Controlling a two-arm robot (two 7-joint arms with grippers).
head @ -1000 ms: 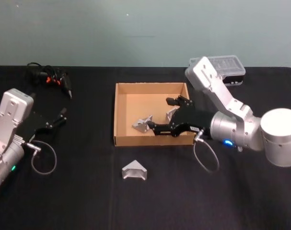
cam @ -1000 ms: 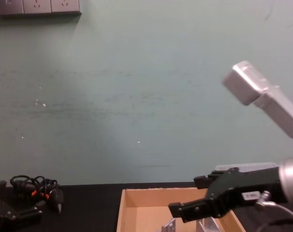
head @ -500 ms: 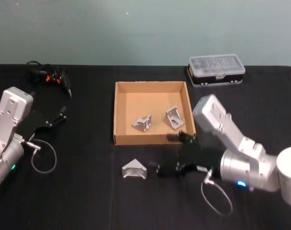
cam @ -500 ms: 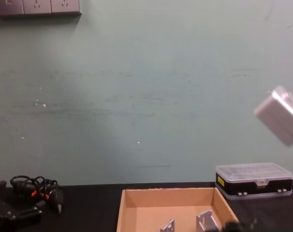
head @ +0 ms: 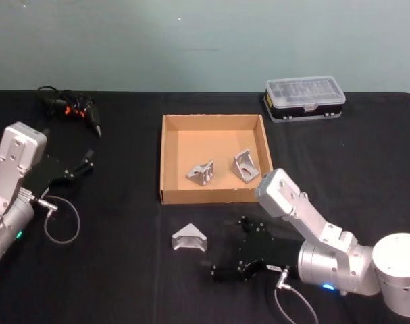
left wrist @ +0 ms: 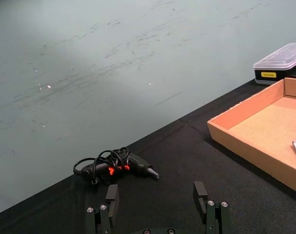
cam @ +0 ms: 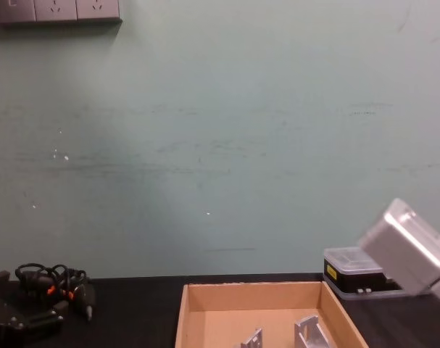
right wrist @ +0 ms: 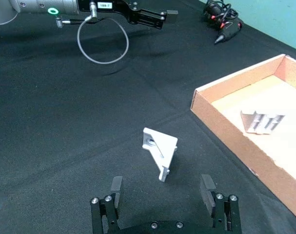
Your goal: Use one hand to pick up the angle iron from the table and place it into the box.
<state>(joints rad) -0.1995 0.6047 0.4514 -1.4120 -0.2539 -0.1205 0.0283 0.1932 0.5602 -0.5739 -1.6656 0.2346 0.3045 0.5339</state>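
Since the frame half a second earlier, the right gripper [head: 229, 247] has shifted nearer, away from the box [head: 211, 197]; the loose angle iron [head: 189, 239] has stayed in place.

Head view: the right gripper sits low over the table [head: 123, 283], just right of the loose angle iron and apart from it. Its jaws are spread wide and hold nothing. The loose angle iron lies on the table, near side of the box; the box's near wall stands between the two. Two stored angle irons [head: 200, 173] [head: 246, 165] lie inside the box. A black case with a clear lid [head: 304, 98] sits far right. A corded tool [head: 69, 109] lies far left. The left gripper [head: 88, 162] is parked at the left, jaws apart and empty.

Left wrist view: the left gripper [left wrist: 156, 195] faces the corded tool [left wrist: 116, 166], with bare table between.

Right wrist view: the loose angle iron [right wrist: 160, 146] stands just ahead of the right gripper [right wrist: 162, 187], on the line between its spread fingers but not touching them.

Chest view: the box [cam: 256, 291] is centre, the case [cam: 349, 262] partly behind the right arm's link [cam: 408, 246].
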